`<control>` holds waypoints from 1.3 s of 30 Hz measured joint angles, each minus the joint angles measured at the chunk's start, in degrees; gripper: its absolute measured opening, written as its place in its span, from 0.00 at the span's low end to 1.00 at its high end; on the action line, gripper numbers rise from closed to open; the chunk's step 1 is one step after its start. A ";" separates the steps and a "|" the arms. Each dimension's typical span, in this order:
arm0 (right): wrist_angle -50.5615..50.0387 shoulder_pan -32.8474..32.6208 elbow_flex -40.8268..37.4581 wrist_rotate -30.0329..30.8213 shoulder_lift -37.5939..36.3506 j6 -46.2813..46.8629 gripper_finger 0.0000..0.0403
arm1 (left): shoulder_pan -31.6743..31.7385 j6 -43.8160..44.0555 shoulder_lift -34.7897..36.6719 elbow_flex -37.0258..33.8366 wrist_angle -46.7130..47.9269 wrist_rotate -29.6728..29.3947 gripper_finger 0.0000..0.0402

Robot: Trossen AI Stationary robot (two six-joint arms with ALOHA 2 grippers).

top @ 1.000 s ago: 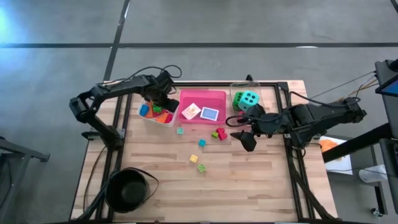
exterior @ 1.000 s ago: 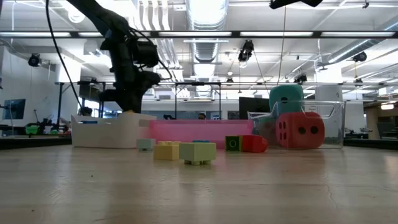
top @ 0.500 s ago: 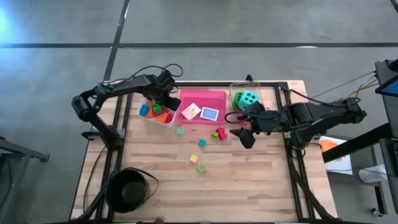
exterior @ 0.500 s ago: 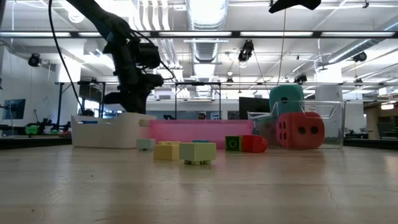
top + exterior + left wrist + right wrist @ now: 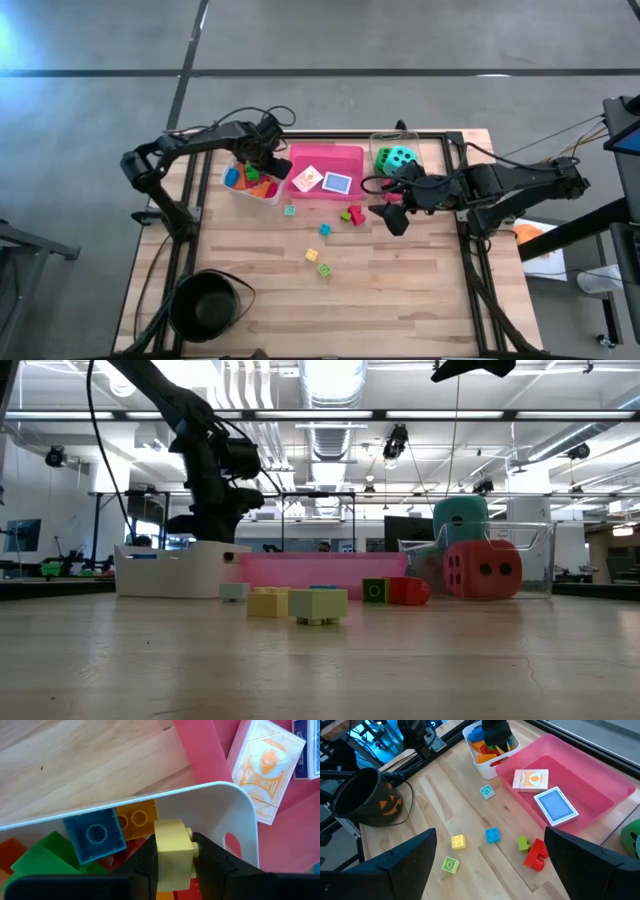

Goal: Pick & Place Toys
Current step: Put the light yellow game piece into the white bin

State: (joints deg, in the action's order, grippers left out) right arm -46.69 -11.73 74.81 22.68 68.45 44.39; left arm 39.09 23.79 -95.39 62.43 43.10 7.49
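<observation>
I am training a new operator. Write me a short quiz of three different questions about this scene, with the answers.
1. True or false: the left gripper holds a pale yellow block above the white tray.
2. Multiple choice: what lies in the pink tray? A) two cards B) a red die C) a black bowl
3. Fill in: the right gripper hangs over the table with its fingers ____.

Key: 1 true; 2 A; 3 open
</observation>
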 joint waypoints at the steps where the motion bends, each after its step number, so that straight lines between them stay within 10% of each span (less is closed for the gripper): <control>1: 0.11 0.00 -0.02 -0.02 0.00 0.27 0.90 | 0.00 0.00 -0.07 0.00 0.01 0.00 0.23; 21: 0.25 0.00 -0.04 -0.13 0.00 0.44 0.90 | 0.00 0.23 -0.14 0.01 0.88 -0.01 0.23; 39: 0.34 0.00 -0.04 -0.13 0.02 0.64 0.90 | -0.15 -1.13 -0.12 0.00 3.29 -1.11 0.49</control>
State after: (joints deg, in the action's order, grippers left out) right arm -46.35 -11.73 74.76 22.55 68.47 45.03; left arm 38.94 22.66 -95.50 62.44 46.40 6.37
